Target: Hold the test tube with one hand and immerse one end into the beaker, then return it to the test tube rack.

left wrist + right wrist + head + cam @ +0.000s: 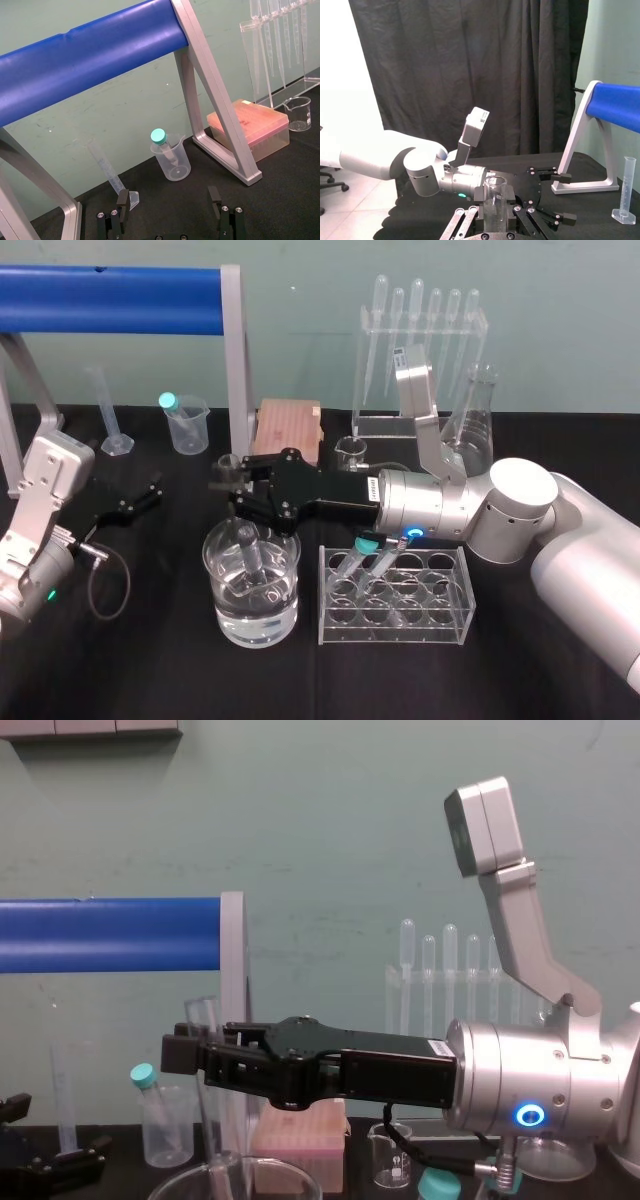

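Test tube [248, 552] dipped into the beaker [290, 612], right gripper [238, 486] clamped on it!

The tube stands nearly upright, its lower end down inside the wide glass beaker, which holds clear liquid. Whether the tip reaches that liquid I can't tell. The flared rim pokes up above the right gripper's black fingers, which are pinched onto the tube's upper part, the arm reaching in from the right just above the test tube rack [395, 612]. That rack sits right beside the beaker on the black table [150, 670], with teal-capped tubes [362, 552] leaning in its back row. Off to the left, well apart, the left gripper [137, 502] hangs low over the table with its jaws spread wide, holding nothing.
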Controlling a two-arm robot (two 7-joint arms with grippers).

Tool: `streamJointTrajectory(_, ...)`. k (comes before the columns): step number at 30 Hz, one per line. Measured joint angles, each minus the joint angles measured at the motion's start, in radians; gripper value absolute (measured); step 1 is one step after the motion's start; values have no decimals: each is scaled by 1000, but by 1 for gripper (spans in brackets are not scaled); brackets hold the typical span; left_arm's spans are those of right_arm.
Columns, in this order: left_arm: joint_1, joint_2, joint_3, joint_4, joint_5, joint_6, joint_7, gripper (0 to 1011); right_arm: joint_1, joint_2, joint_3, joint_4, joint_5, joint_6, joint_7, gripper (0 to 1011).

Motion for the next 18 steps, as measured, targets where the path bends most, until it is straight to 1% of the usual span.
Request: streamJointTrajectory(18,0,0,0,0,0,0,0,1000,0,0,0,0,1,-1,0,241)
